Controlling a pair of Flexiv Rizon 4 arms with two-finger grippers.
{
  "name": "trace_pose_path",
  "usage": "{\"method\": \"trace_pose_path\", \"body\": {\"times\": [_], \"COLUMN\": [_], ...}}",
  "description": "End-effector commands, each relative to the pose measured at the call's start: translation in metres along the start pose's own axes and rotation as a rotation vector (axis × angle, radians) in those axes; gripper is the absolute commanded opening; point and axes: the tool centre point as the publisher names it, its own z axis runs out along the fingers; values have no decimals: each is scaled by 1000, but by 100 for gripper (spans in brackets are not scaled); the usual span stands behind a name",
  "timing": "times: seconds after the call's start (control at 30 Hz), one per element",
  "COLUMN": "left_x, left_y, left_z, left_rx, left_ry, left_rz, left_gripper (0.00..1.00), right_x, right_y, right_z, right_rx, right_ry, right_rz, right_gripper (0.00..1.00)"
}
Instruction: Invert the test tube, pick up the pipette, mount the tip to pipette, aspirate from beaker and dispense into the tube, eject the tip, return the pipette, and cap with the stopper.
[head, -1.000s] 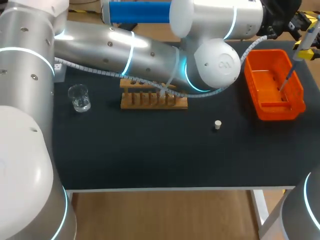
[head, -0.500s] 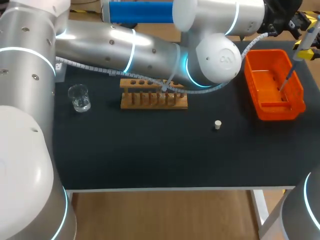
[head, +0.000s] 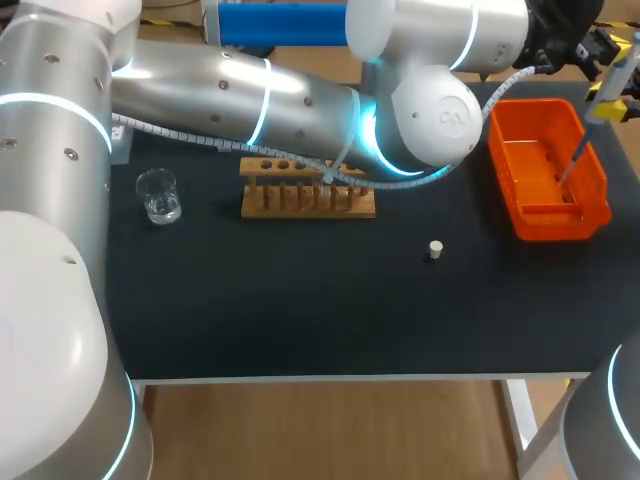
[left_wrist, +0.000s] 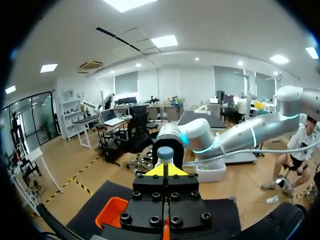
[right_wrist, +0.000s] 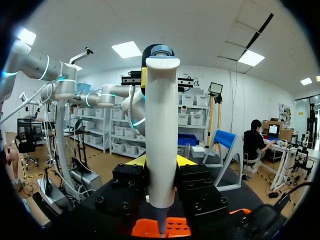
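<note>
Pipette (right_wrist: 161, 125) is being clamped by right gripper (right_wrist: 161, 162), its tip over orange bin (head: 560, 222). Left gripper (left_wrist: 165, 169), fingers pressed together, is being held at pipette's top. On black table (head: 300, 310): stopper (head: 435, 249) near bin; rack (head: 307, 195) and beaker (head: 158, 195) farther off.

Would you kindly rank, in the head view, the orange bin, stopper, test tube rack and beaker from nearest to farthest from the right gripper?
From the right gripper, jaws shut on the pipette:
1. Orange bin, table's right, beneath it.
2. Stopper, mid-table.
3. Test tube rack, left of centre.
4. Beaker, far left.
</note>
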Motion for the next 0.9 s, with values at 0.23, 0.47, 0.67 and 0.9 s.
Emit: {"method": "trace_pose_path", "body": {"times": [0.23, 0.47, 0.67, 0.9], "left_x": [-3, -3, -3, -3], "left_y": [14, 19, 23, 27], "left_z": [4, 4, 5, 7], "left_rx": [245, 243, 243, 243], "left_ry": [14, 8, 4, 3], "left_rz": [-9, -18, -26, -33], "left_gripper": [0, 0, 0, 0], "right_x": [0, 0, 0, 0], "right_y": [3, 3, 3, 3], "right_z": [0, 0, 0, 0], "right_rx": [1, 1, 1, 1], "right_ry": [2, 2, 2, 2], "right_rz": [-1, -1, -1, -1], "right_gripper": [0, 0, 0, 0]}}
